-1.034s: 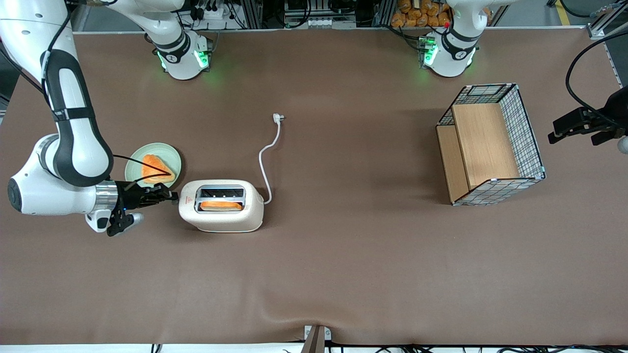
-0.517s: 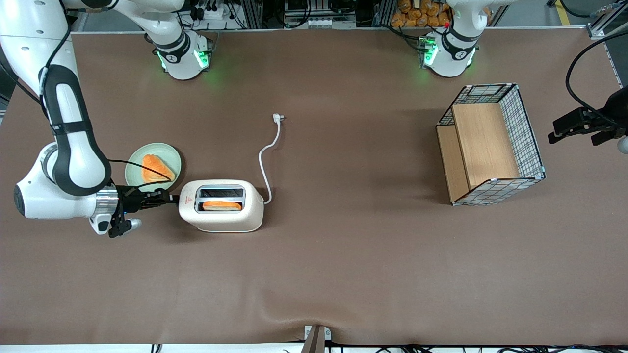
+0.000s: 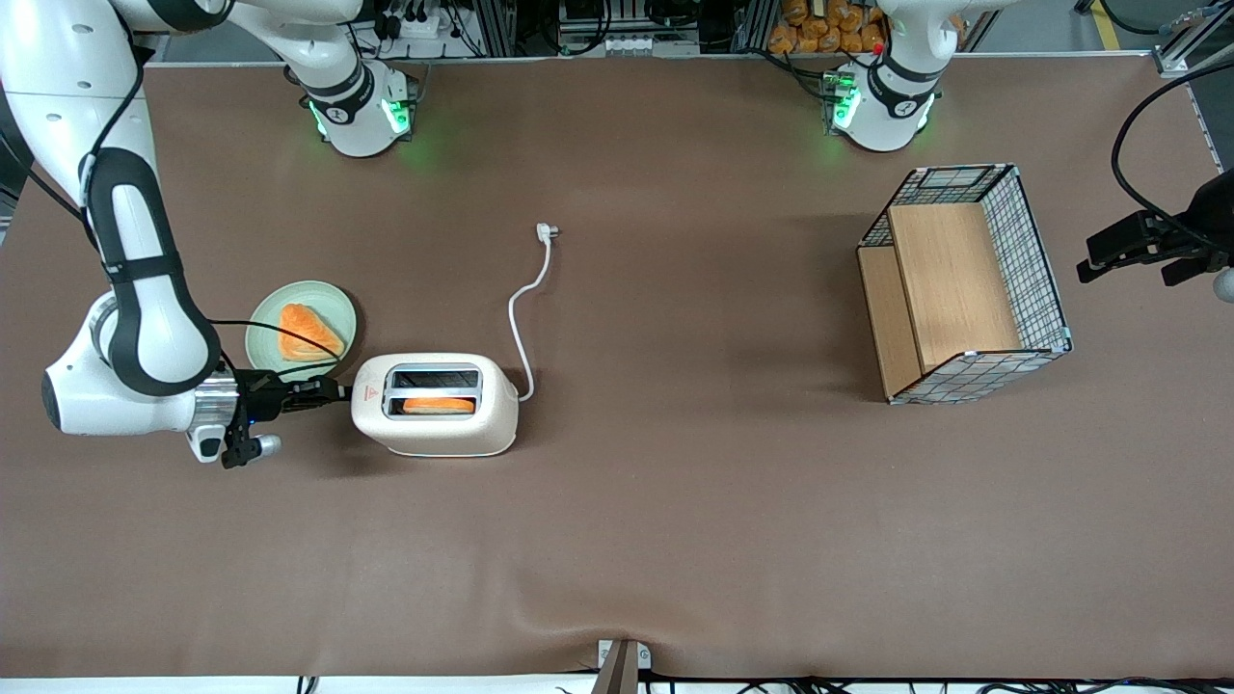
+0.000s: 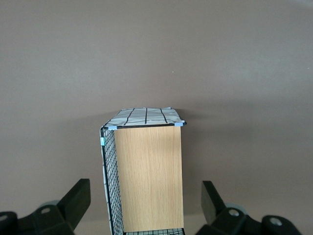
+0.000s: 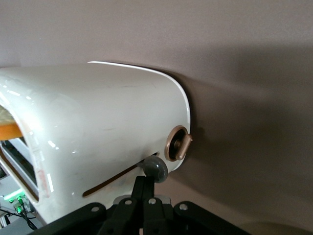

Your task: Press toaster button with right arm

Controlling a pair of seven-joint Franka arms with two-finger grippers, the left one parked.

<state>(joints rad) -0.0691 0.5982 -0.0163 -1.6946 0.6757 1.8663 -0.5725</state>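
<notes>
The cream-white toaster (image 3: 434, 424) stands on the brown table with an orange slice (image 3: 439, 406) in the slot nearer the front camera. My right arm (image 3: 135, 318) reaches in level with its end wall. The gripper (image 3: 335, 390) is shut, fingers together, at that wall. In the right wrist view the toaster button (image 5: 155, 169), a round grey knob at the end of a dark slot, sits against the tips of the gripper (image 5: 148, 180). A bronze dial (image 5: 177, 143) is beside the knob on the toaster (image 5: 98, 122). The front view hides the button.
A pale green plate (image 3: 260, 328) with an orange slice (image 3: 307, 333) lies close to the gripper, farther from the front camera. The white cord (image 3: 525, 308) trails away from the toaster. A wire basket with wooden panels (image 3: 964, 280) (image 4: 146, 171) stands toward the parked arm's end.
The right arm's wrist has sunk toward the table while the fingertips stayed at the toaster's end wall. Less of the slice shows in the slot now.
</notes>
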